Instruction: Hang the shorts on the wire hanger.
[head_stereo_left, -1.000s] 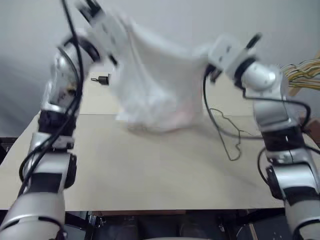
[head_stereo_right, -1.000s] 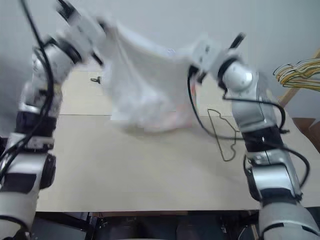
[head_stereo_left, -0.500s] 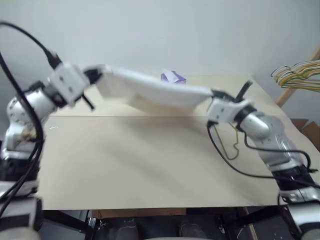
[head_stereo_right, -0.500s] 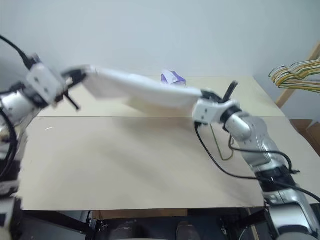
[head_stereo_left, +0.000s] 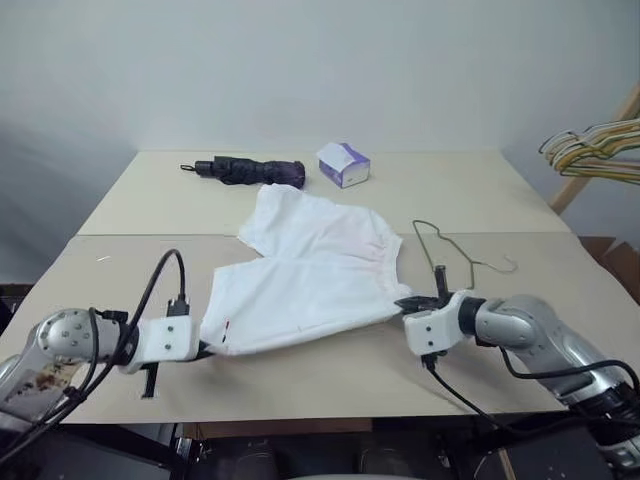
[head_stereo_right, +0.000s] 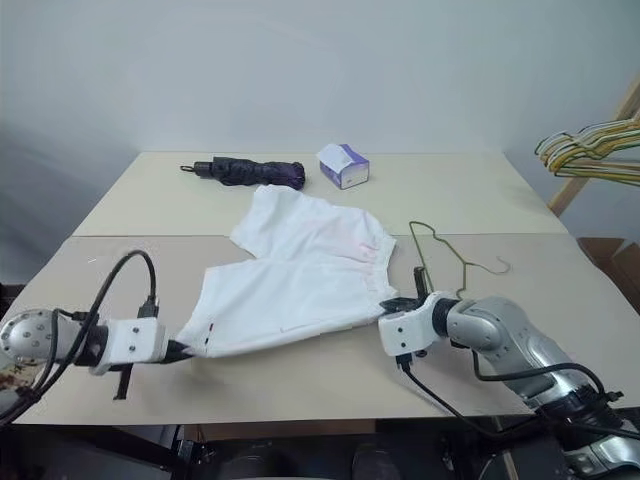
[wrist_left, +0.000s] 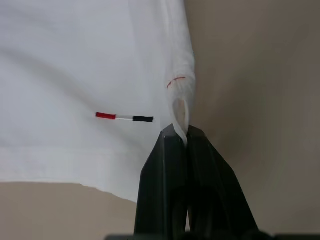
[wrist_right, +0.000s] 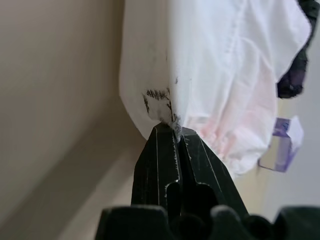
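The white shorts (head_stereo_left: 310, 275) are spread out with their far part on the beige table (head_stereo_left: 300, 380) and their near edge held up off it, gathered waistband toward the right. My left gripper (head_stereo_left: 203, 349) is shut on the shorts' near left hem corner, beside a small red and black dash mark (wrist_left: 125, 118). My right gripper (head_stereo_left: 408, 303) is shut on the near right corner by the waistband, where the cloth shows dark smudges (wrist_right: 160, 97). The wire hanger (head_stereo_left: 455, 262) lies flat on the table just right of the shorts, its hook pointing right.
A folded dark umbrella (head_stereo_left: 245, 171) and a small purple and white box (head_stereo_left: 343, 164) sit at the table's far side. A bunch of coloured hangers (head_stereo_left: 595, 150) hangs off a wooden stand at the right edge.
Both arms came down and back toward me from high up, still gripping the shorts. The cloth, bunched and hanging in the air before, now is spread out, its far part on the table and its near edge still held up.
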